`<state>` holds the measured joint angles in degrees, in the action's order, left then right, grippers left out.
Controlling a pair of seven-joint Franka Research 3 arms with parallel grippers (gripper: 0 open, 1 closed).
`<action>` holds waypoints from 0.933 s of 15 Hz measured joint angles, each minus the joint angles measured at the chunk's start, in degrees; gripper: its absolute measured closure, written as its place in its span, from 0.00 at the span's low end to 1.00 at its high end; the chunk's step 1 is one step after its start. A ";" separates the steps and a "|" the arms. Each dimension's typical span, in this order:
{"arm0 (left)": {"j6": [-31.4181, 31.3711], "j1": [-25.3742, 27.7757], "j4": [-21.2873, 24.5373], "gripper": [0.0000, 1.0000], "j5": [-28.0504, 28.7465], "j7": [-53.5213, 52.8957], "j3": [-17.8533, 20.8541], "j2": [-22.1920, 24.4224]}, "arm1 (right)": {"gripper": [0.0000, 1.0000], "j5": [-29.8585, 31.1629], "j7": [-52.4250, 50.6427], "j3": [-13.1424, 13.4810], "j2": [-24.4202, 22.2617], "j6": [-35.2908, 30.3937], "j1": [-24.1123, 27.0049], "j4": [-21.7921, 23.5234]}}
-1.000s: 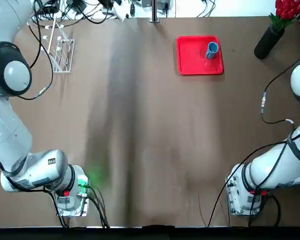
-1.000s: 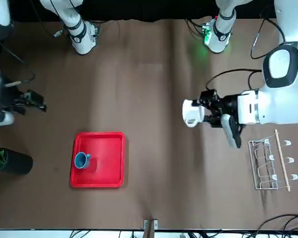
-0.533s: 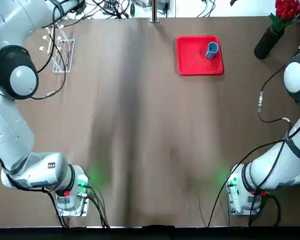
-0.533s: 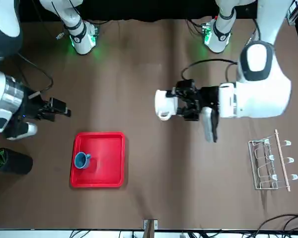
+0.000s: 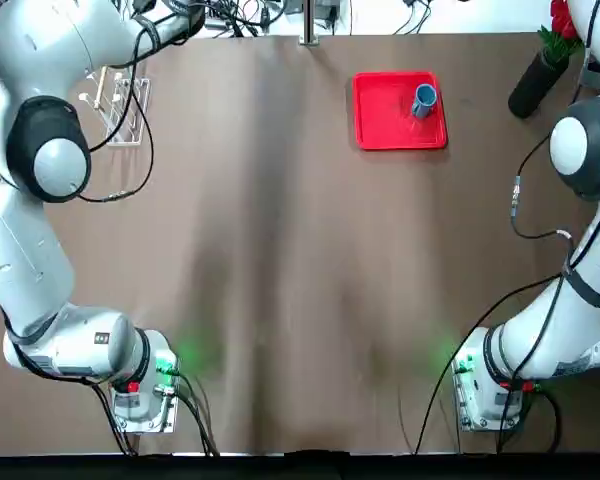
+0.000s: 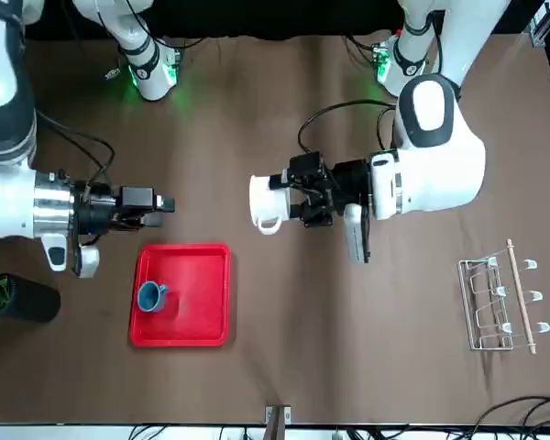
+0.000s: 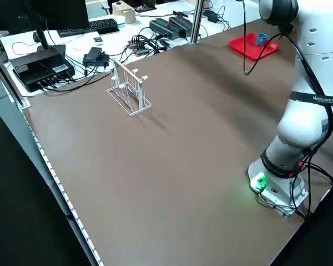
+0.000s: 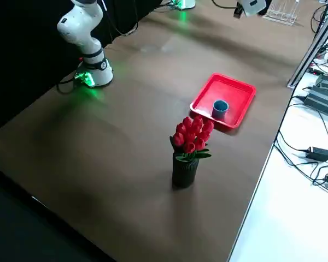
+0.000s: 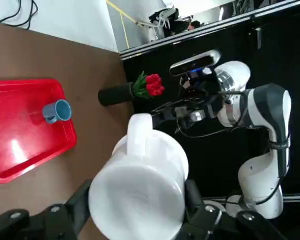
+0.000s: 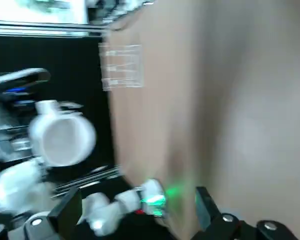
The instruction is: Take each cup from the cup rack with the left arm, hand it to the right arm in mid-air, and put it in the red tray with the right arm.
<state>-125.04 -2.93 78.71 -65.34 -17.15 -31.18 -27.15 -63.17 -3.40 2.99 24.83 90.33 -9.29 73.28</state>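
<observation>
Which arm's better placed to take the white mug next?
Right, probably: its pincer is open and faces the white mug, which the left pincer already grips.

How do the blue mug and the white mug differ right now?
The white mug is held between the fingers of the left gripper, in mid-air; the blue mug is in the red tray, with no gripper on it. The white mug is plain white, while the blue mug is blue. Both are mugs with one handle, and neither is on the rack.
</observation>
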 joint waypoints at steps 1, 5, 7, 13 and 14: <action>-1.24 -0.41 0.00 0.23 -0.10 -0.02 0.00 -0.28 | 0.00 -4.47 -1.46 -0.01 0.84 0.00 -0.07 0.02; -4.39 -1.51 -0.01 0.23 -0.18 -0.02 -0.01 -0.44 | 0.01 -18.26 -5.22 -0.05 4.93 0.00 -1.77 0.05; -4.45 -1.63 -0.01 0.23 -0.18 -0.02 -0.02 -0.44 | 0.04 -21.28 -6.11 -0.06 5.62 0.12 -3.15 0.05; -6.75 -2.40 -0.01 0.23 -0.18 -0.02 -0.03 -0.44 | 0.28 -28.07 -6.32 -0.05 6.34 1.80 -4.57 0.03; -6.80 -2.40 -0.01 0.23 -0.18 -0.01 -0.03 -0.44 | 0.29 -28.57 -6.32 -0.05 6.34 2.44 -4.78 0.02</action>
<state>-131.84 -5.32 78.70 -65.52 -17.16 -31.21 -27.59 -91.74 -9.71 2.94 31.18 92.77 -14.07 73.31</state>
